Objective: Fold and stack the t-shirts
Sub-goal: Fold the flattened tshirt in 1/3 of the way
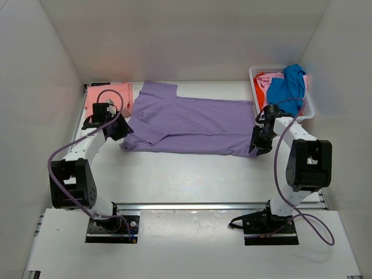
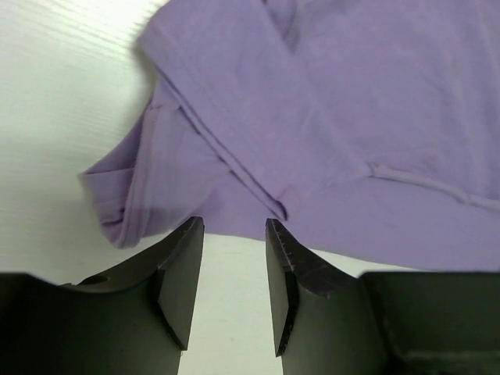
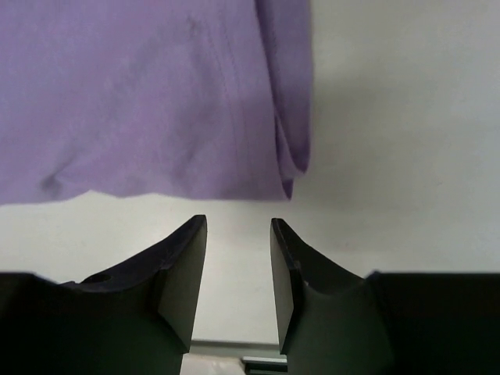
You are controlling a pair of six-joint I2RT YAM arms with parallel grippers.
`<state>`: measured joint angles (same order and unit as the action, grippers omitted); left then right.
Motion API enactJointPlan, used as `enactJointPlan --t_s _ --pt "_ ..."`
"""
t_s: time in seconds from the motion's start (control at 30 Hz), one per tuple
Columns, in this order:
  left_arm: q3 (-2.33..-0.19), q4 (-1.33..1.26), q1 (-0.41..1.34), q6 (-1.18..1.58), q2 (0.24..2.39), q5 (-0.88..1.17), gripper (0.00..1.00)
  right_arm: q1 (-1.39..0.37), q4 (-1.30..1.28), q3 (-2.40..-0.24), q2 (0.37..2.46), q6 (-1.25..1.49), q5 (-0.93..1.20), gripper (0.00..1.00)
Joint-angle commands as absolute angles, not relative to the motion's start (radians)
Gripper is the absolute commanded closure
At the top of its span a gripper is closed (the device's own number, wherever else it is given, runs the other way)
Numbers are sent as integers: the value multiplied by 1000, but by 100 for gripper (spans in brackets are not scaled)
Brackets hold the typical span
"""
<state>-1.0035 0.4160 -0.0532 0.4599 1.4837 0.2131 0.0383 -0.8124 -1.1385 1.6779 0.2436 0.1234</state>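
A lavender-purple t-shirt (image 1: 186, 125) lies spread across the table's middle, folded lengthwise. My left gripper (image 1: 120, 129) is open and empty at its left sleeve edge; the left wrist view shows the shirt (image 2: 328, 125) just past the gripper (image 2: 234, 226). My right gripper (image 1: 254, 145) is open and empty at the shirt's near right corner; the right wrist view shows the gripper (image 3: 238, 226) short of the hem (image 3: 156, 101). A folded salmon-pink t-shirt (image 1: 107, 96) lies at the back left. Bright blue (image 1: 286, 87) and orange-red (image 1: 264, 84) shirts sit in the basket.
The white lattice basket (image 1: 308, 104) stands at the back right corner. White walls enclose the table on three sides. An aluminium rail (image 1: 215, 205) runs along the near edge by the arm bases.
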Motion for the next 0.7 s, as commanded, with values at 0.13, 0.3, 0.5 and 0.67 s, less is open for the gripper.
enactJointPlan --t_s 0.13,0.3,0.5,0.67 --pt "-979 419 -19 413 1512 104 51 40 -603 -1078 1686 299 71 64" --pt "-973 431 -11 400 1572 103 53 5 -587 -1081 1732 322 51 69" --pt "-959 460 55 388 1594 83 50 -11 -592 -1062 1755 327 46 73" --pt "-991 492 87 364 1658 17 46 -26 -587 -1058 1772 337 43 77"
